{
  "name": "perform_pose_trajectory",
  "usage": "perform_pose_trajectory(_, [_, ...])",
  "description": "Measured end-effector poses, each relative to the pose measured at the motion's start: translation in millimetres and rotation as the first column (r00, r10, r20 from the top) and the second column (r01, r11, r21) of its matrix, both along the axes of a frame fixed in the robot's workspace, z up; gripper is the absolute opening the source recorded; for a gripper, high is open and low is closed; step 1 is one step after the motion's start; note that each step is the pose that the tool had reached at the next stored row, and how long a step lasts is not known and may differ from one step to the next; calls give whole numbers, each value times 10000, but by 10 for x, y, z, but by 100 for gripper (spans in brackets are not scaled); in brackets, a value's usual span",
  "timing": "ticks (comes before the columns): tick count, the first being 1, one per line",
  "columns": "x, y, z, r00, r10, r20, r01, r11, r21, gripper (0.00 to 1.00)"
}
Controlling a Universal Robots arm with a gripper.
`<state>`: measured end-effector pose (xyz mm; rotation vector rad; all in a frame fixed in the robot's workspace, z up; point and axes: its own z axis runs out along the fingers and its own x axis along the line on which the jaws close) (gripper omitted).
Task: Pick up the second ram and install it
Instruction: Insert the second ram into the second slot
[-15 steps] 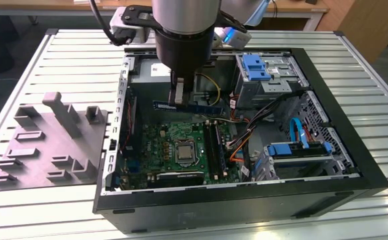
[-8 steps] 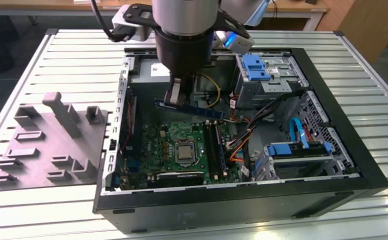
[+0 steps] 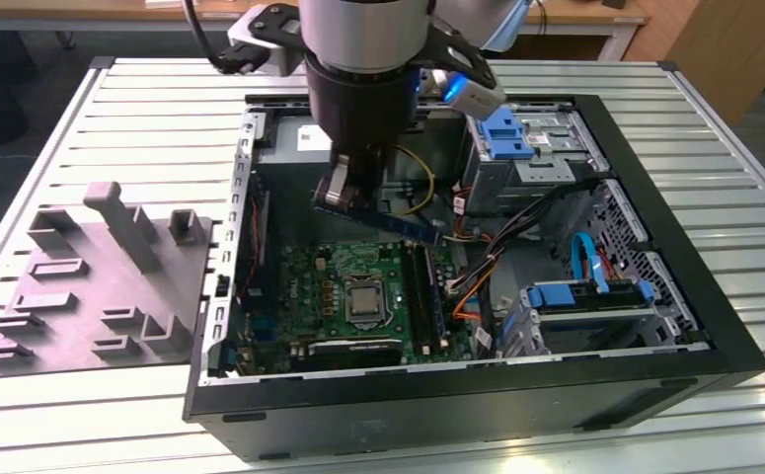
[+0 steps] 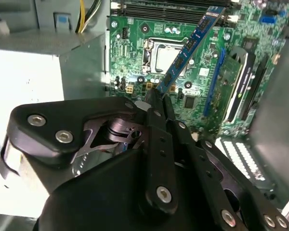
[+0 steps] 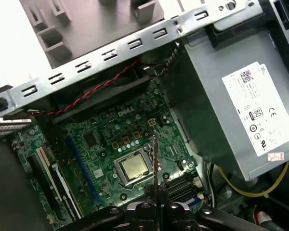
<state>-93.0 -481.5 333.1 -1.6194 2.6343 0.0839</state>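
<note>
The gripper (image 3: 336, 193) is clamping 1 end of the blue ram stick (image 3: 389, 225) between its 2 fingers, which are set narrow around the thin board. The stick is hanging tilted inside the open computer case (image 3: 488, 400), above the green motherboard (image 3: 355, 291), with its free end pointing toward the exterior view's right. In both wrist views it is reaching out past the processor socket (image 5: 135, 168). The case is sitting on the slatted desk (image 3: 118, 128), beside a grey moulded tray (image 3: 93, 296).

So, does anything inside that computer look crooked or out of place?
Only the blue memory stick: it hangs at a slant above the green motherboard, pinched at one end by the end effector, not seated in any slot. Nothing looks damaged or spilled.
</note>
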Motion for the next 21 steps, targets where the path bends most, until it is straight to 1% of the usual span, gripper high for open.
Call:
perform_pose_trajectory(3, [0,0,-5,9986,-538,0,538,9986,1,14])
perform_pose_trajectory(5, [0,0,-8,9959,-907,0,907,9959,0,14])
perform_pose_trajectory(8, [0,0,-14,9895,-1444,0,1444,9895,-1,14])
perform_pose_trajectory(10, [0,0,-18,9837,-1798,0,1798,9837,0,14])
perform_pose_trajectory(13, [0,0,-26,9723,-2338,1,2338,9723,0,14])
perform_pose_trajectory(16, [0,0,-35,9583,-2859,0,2859,9583,0,14])
perform_pose_trajectory(19, [0,0,-45,9409,-3386,0,3386,9409,-1,14])
perform_pose_trajectory(21, [0,0,-58,9281,-3723,0,3723,9281,1,14])
